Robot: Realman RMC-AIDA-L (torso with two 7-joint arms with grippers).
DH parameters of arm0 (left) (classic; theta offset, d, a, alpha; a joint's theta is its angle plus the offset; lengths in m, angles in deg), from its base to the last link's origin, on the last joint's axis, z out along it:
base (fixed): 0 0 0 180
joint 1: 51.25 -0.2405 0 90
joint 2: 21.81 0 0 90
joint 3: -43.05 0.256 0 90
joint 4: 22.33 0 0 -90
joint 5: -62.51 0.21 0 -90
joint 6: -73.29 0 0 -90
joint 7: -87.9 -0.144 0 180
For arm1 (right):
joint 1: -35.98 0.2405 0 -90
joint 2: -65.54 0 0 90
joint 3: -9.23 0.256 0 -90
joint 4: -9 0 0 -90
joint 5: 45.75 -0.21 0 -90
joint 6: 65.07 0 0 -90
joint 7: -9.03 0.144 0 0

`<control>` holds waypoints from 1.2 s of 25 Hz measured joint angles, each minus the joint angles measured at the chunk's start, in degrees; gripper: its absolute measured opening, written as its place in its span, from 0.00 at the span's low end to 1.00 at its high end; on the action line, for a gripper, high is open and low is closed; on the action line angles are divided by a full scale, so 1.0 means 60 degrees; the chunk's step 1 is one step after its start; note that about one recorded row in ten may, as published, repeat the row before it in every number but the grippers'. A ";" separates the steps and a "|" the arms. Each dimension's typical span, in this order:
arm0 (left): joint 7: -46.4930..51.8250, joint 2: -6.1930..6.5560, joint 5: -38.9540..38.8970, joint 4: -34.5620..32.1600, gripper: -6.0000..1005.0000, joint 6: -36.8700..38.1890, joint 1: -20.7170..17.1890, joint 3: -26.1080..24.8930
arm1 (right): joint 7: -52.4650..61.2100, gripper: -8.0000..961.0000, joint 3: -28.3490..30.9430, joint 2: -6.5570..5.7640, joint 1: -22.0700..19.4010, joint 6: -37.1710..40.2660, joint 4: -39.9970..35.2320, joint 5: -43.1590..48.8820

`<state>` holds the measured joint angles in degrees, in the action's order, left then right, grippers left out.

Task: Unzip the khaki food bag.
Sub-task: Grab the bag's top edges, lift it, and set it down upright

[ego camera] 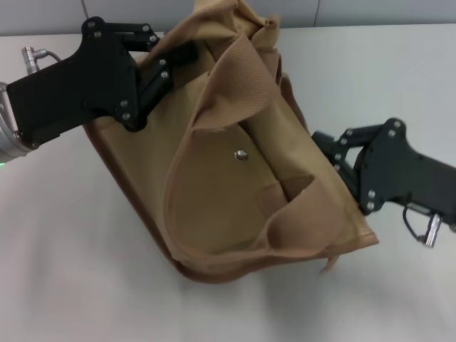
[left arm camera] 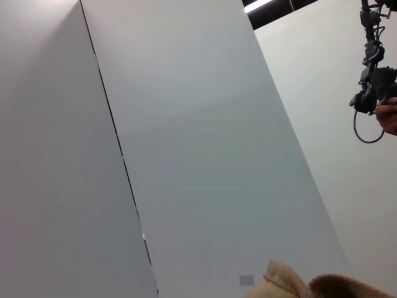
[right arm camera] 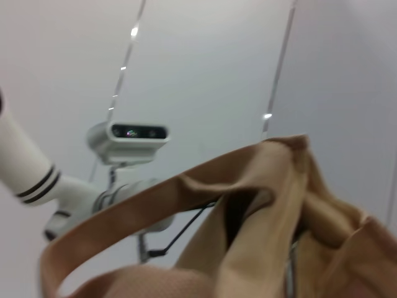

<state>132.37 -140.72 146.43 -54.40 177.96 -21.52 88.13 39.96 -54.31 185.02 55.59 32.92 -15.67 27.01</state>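
Observation:
The khaki food bag point(ego camera: 235, 185) is tan canvas with brown piping and lies tilted in the middle of the head view. Its front pocket with a metal snap point(ego camera: 241, 154) faces me, and a webbing handle point(ego camera: 242, 78) loops over the top. The zipper pull is hidden. My left gripper point(ego camera: 174, 57) is at the bag's upper left corner, shut on the fabric edge. My right gripper point(ego camera: 324, 149) is against the bag's right side. The bag's fabric also shows in the right wrist view point(right arm camera: 248, 236) and at the edge of the left wrist view point(left arm camera: 310, 287).
The bag rests on a white table point(ego camera: 64, 271). A pale panelled wall point(left arm camera: 198, 155) stands behind. The right wrist view shows my left wrist camera point(right arm camera: 129, 138) beyond the bag.

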 joint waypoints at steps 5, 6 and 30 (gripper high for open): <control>0.0000 -0.0002 0.0000 0.0000 0.08 -0.0008 0.0052 0.0072 | 0.0025 0.03 -0.0031 0.0054 0.0310 -0.0228 0.0212 -0.0745; 0.0000 -0.0002 0.0000 0.0000 0.08 0.0004 0.0052 0.0075 | -0.0201 0.03 -0.0240 0.0066 0.0529 -0.0427 0.0352 -0.1084; 0.0000 -0.0002 -0.0006 0.0014 0.07 0.0156 0.0032 0.0190 | -0.0385 0.47 -0.3645 0.0066 0.1710 -0.2537 -0.0172 -0.3539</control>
<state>132.37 -140.73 146.39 -54.32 178.89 -21.32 89.27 37.65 -76.17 185.42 65.85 17.70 -16.70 5.77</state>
